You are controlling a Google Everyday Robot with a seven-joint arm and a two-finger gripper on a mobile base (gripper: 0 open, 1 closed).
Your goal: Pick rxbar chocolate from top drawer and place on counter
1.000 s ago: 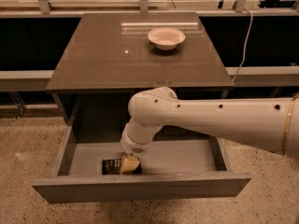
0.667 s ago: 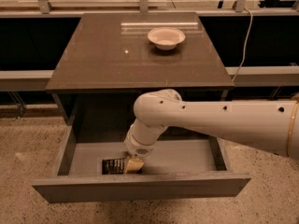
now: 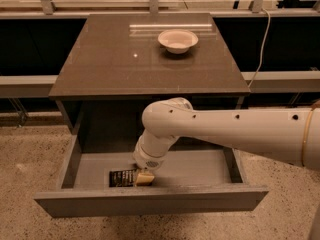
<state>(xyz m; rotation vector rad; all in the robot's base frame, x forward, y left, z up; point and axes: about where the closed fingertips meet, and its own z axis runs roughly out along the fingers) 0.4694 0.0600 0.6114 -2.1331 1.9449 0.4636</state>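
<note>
The top drawer [image 3: 150,200] is pulled open below the counter [image 3: 125,59]. The rxbar chocolate [image 3: 121,177], a flat black wrapper with white print, lies on the drawer floor near the front left. My gripper [image 3: 144,178] reaches down into the drawer from the white arm and sits at the bar's right end, touching or overlapping it. The bar still lies flat on the drawer floor.
A white bowl [image 3: 178,40] stands on the counter at the back right. My white arm [image 3: 235,131] crosses over the drawer's right half. A white cable [image 3: 261,44] hangs to the right of the cabinet. Speckled floor surrounds the drawer.
My gripper has sunk a little lower into the drawer toward the bar's right end. The bar has stayed roughly in place on the drawer floor.
</note>
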